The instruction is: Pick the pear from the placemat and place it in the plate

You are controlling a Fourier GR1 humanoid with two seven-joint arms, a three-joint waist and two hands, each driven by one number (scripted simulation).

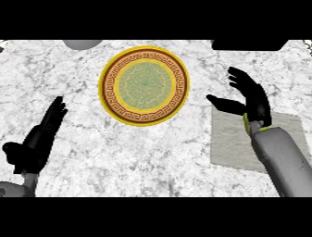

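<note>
Head view: right hand [252,99] raised over placemat [281,139], fingers apart; left hand [39,139] resting, fingers straight.

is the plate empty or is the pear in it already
Empty: the plate shows only its patterned face, with no pear on it.

white and grey marbled stone counter top [151,157] fills the view. at its far edge: a grey rounded object [83,44] toward the left, a black rectangular object [248,45] toward the right.
</note>
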